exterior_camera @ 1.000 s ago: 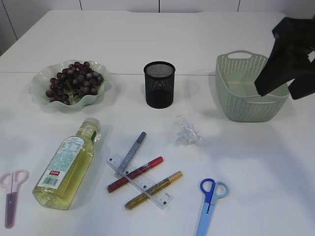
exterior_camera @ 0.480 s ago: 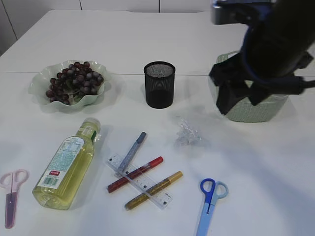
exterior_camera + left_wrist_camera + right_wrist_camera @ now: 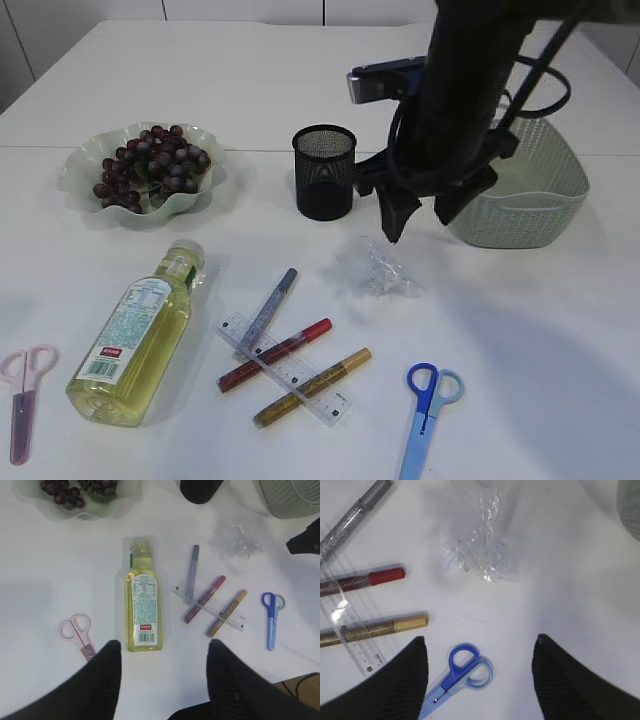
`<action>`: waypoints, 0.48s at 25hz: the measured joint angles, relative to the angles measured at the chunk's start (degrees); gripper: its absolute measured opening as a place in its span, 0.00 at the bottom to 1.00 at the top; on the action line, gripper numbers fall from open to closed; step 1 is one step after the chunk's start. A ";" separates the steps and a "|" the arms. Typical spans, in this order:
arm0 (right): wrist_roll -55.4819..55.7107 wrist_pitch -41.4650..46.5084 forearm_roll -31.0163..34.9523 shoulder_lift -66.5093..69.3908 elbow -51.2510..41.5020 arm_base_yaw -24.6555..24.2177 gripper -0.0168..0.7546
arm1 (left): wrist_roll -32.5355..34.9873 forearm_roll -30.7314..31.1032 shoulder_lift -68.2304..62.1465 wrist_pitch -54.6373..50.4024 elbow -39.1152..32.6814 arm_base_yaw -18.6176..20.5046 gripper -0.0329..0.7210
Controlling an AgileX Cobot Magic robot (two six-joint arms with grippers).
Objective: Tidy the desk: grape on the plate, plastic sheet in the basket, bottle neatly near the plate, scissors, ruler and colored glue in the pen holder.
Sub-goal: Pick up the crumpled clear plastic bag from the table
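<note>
R gripper (image 3: 418, 215) open, empty, moving down toward the plastic sheet (image 3: 383, 272) mid-desk, not touching. L gripper (image 3: 162, 672) open, empty, high over the bottle (image 3: 142, 602), which lies on its side near the desk's L front. Grapes (image 3: 150, 165) on plate (image 3: 80, 165), back L. Pen holder (image 3: 323, 172) back centre, basket (image 3: 520, 190) back R.
</note>
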State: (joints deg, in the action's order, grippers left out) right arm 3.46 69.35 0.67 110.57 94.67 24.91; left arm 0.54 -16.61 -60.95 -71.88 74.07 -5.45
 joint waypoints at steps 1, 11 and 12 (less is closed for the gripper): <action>0.00 -0.24 0.00 1.37 0.61 0.00 0.68 | -0.54 0.00 0.00 -0.04 0.00 0.00 0.58; 0.00 -4.60 -0.23 9.75 2.44 0.37 0.68 | -1.21 0.00 0.00 -0.13 0.00 0.00 0.58; 0.00 -5.03 -0.67 10.39 2.59 0.37 0.68 | -1.21 0.00 0.00 -0.13 0.00 0.00 0.58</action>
State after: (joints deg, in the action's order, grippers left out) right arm 3.46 64.32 0.00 120.96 97.26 25.29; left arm -0.66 -16.61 -60.95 -72.01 74.07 -5.45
